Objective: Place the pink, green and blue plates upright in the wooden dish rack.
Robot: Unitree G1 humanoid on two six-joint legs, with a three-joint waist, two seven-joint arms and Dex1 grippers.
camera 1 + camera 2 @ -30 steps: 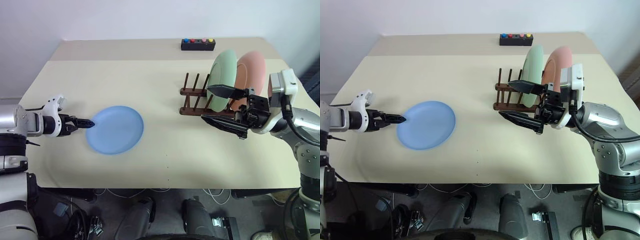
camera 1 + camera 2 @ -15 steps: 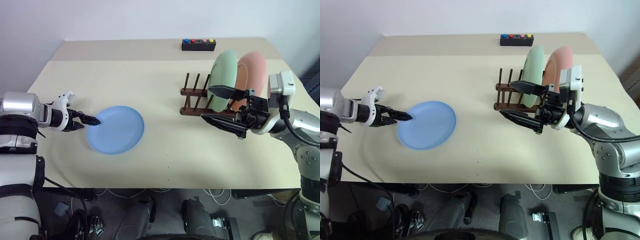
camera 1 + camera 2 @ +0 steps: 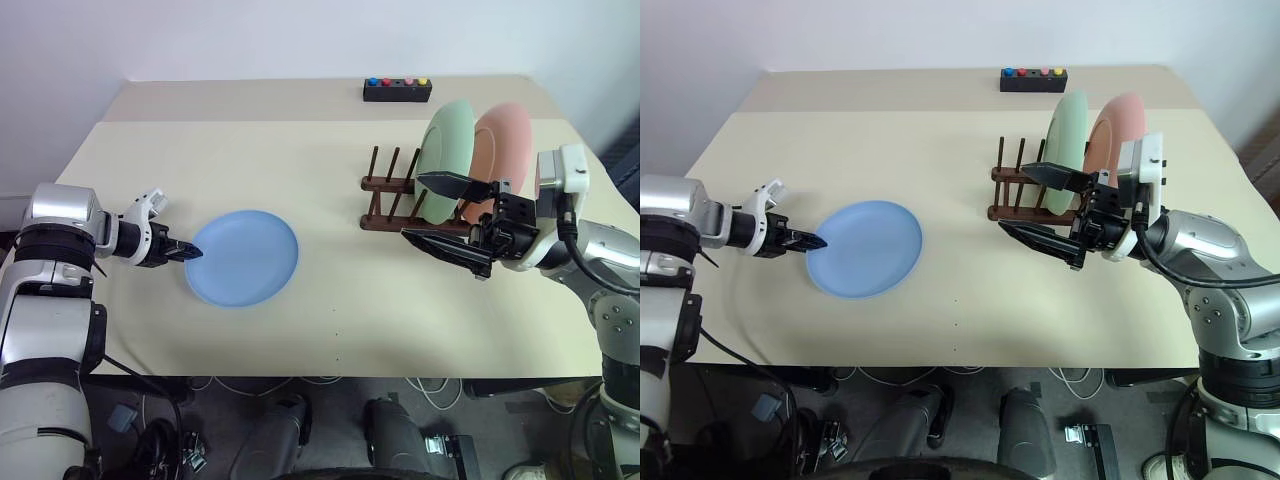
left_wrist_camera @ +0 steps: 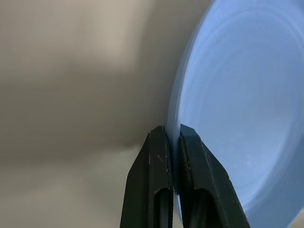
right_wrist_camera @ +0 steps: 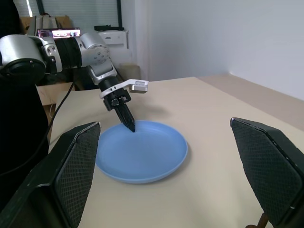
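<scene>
Item: light blue round matte plate [image 3: 242,258], lying flat on the beige table [image 3: 300,160], left of centre; against the earlier frames it has slid slightly to the right. Left gripper [image 3: 194,254]: black fingers [image 4: 159,180] pressed together on the plate's left rim, pinching it, where a second ago they stood spread just short of that rim; the left arm has come in from the left edge of the scene. Right gripper [image 3: 448,215]: fingers spread wide, empty, hanging in the air just in front of the rack, unchanged in place. Small dark brown wooden dish rack [image 3: 392,200]: right of centre, towards the far side, well apart from the blue plate. Pale mint green round plate [image 3: 447,140]: upright between the rack's pegs, unchanged. Salmon pink round plate [image 3: 505,140]: upright just to the right of the green one, unchanged. Small black box with coloured buttons [image 3: 397,90]: far edge of the table.
</scene>
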